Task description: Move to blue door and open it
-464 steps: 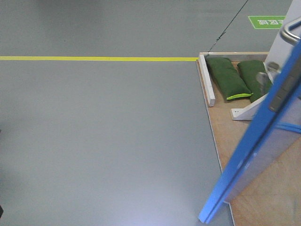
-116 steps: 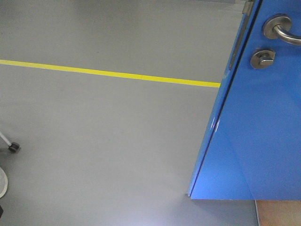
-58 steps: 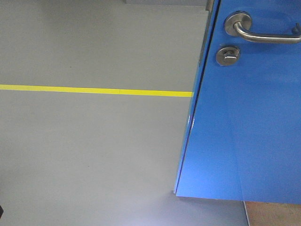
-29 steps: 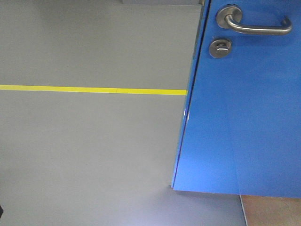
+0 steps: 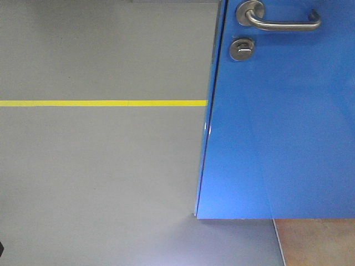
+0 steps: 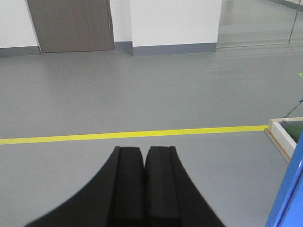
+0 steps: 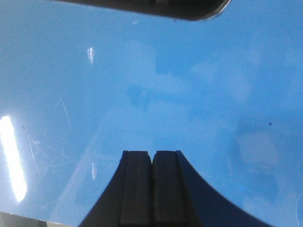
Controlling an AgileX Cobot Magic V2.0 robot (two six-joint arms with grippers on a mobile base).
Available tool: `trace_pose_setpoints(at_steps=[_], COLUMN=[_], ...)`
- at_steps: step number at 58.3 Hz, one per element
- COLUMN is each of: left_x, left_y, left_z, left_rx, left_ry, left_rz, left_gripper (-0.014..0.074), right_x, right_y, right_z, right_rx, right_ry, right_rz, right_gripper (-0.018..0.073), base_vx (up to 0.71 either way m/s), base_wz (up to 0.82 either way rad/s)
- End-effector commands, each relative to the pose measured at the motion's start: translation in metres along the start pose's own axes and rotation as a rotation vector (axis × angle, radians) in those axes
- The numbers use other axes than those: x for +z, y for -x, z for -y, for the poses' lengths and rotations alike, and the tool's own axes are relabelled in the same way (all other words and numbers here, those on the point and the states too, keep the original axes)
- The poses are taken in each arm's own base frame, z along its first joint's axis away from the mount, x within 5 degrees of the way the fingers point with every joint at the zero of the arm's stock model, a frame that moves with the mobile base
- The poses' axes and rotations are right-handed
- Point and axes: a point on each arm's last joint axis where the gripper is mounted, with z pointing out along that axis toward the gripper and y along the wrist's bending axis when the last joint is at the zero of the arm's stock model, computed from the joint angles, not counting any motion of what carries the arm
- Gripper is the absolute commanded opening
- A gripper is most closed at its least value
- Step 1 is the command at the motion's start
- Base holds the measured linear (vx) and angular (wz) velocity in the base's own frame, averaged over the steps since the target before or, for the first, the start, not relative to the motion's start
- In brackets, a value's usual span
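Right gripper (image 7: 152, 189) points straight ahead, jaws pressed together on nothing, the blue door (image 7: 189, 94) filling everything beyond them. Left gripper (image 6: 144, 189) is level over the grey floor (image 6: 142, 94), jaws together too, door edge off to their right. Past them runs a yellow line (image 6: 132, 134).

The blue door (image 5: 283, 127) is glossy bright blue, its lever handle (image 5: 280, 19) silver; beside it, a yellow line (image 5: 102, 103) crosses the plain grey floor (image 5: 100, 177).
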Motion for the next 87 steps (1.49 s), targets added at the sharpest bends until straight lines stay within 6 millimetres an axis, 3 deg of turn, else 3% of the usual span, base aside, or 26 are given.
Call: trace_pose_setpoints(at_steps=[1,53,61,73,80,87], left_x=[-0.004,-0.004,-0.004,-0.004,-0.004,-0.004], left_y=[0.017,0.017,0.017,0.017,0.017,0.017], left_z=[0.0,0.0,0.0,0.0,0.0,0.0], left_rx=[-0.008,-0.008,-0.008,-0.008,-0.008,-0.008], left_ry=[-0.007,-0.007,-0.007,-0.007,-0.007,-0.007], left_rz=[0.124,0.124,0.124,0.124,0.124,0.124], left_gripper=[0.0073,0.0073,0.0073,0.0073,0.0073,0.0073], right_x=[-0.008,-0.005,-0.005,-0.012,-0.022,-0.03], right_y=[0.0,0.0,-0.001,-0.007,-0.022,-0.051], right_z=[-0.022,-0.018,-0.013,-0.028,-0.042,-0.05], right_rx=[0.021,-0.008,-0.249,-0.645,-0.899,-1.157], right_ry=[0.079,0.058,-0.062,-0.248,-0.325,-0.298], right_rz=[0.006,0.0,-0.028,-0.094,-0.101,-0.098], right_gripper=[0.0012,0.0012,0.0012,0.0012,0.0012,0.0012], base_vx=[-0.03,0.0,0.0,0.0,0.0,0.0], base_wz=[-0.1,-0.01,0.0,0.0,0.0,0.0])
